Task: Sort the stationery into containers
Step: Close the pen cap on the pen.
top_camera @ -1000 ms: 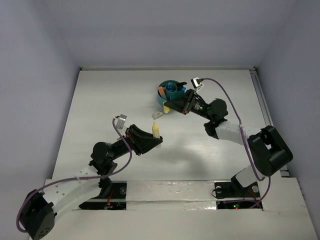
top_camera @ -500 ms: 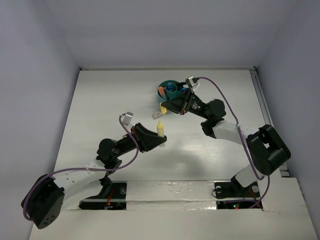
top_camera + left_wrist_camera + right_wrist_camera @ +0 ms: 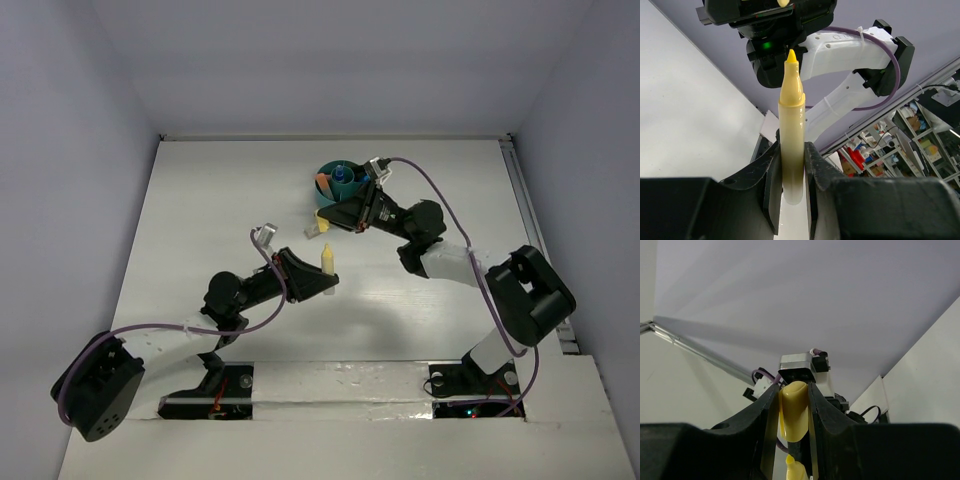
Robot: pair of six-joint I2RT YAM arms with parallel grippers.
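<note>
Plainly uncapped, pale yellow marker [image 3: 791,135] — pointed tip, yellow cap [image 3: 792,410] apart

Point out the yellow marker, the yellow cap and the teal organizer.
yellow marker [image 3: 791,125]: left wrist view, on the barrel below the tip.
yellow cap [image 3: 793,410]: right wrist view, on its middle.
teal organizer [image 3: 338,165]: top view, on the far rim.
</note>
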